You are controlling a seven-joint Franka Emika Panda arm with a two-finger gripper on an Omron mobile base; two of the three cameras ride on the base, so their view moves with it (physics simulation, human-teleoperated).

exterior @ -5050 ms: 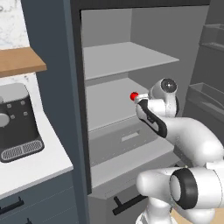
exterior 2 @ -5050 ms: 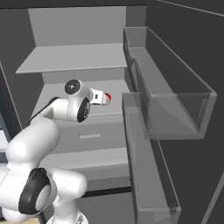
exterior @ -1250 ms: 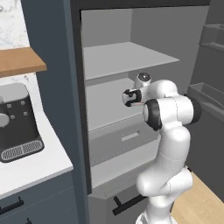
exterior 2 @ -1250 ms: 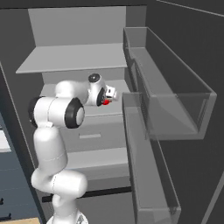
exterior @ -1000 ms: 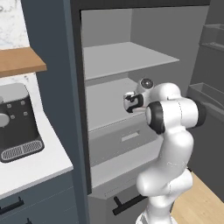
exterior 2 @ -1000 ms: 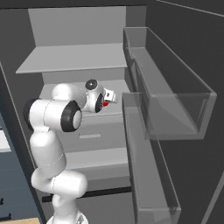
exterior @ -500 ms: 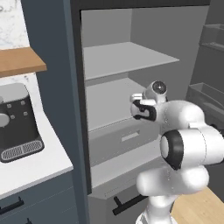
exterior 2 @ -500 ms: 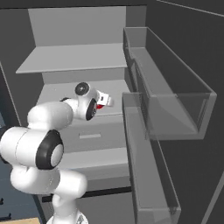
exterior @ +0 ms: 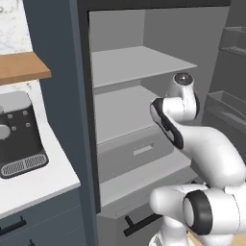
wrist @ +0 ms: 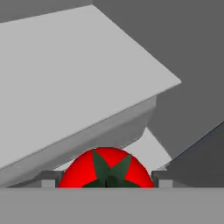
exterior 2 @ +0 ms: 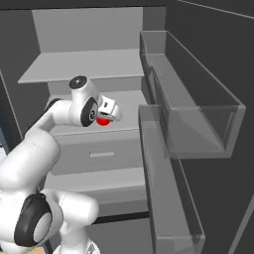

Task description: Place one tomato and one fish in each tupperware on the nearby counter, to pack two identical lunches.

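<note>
progress: early | jaws pinching the tomato (wrist: 106, 168) inside fridge | left: reach counter (exterior: 33, 185), pack both lunches

Glossy red tomato (wrist: 106, 169) with dark green star-shaped stem, clamped in the end effector (exterior 2: 105, 116), off the shelf.

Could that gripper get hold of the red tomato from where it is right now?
Probably yes, and it looks as if it already has: in the hand view the tomato sits right between the fingertips of the gripper, with nothing in the way.
</note>
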